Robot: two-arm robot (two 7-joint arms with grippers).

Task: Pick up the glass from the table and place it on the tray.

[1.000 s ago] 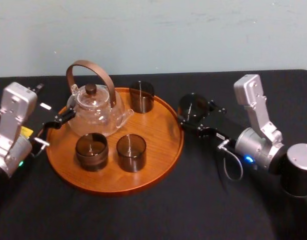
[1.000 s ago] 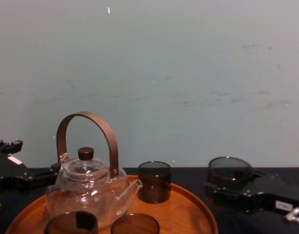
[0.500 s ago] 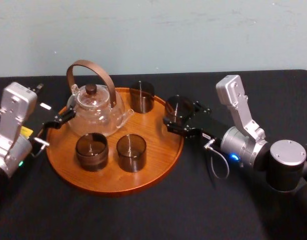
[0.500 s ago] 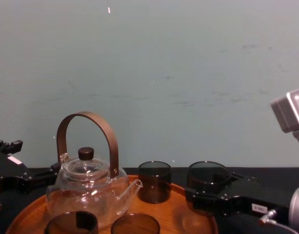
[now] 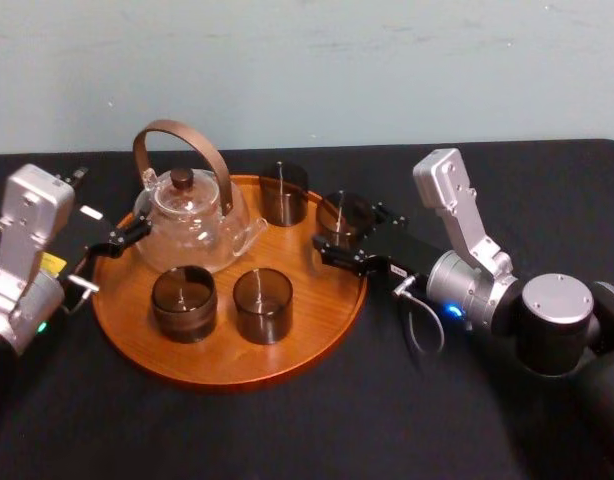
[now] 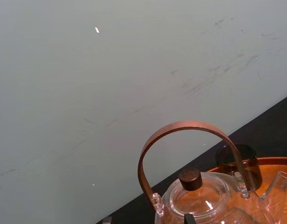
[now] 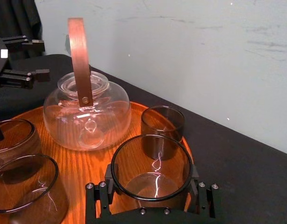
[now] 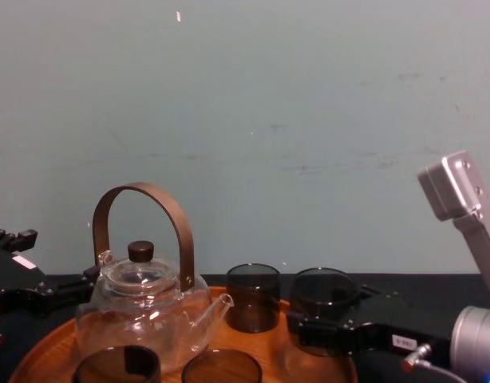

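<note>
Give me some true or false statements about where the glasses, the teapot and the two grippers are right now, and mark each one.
1. The right gripper is shut on a smoked glass. True.
2. That glass is over bare table, outside the tray. False: it is over the wooden tray's right part, inside the rim.
3. The glass teapot lies on its side. False: it stands upright on the tray.
4. Three other smoked glasses stand on the tray. True.
5. The left gripper grips the teapot's handle. False: it is open, beside the tray's left edge.
</note>
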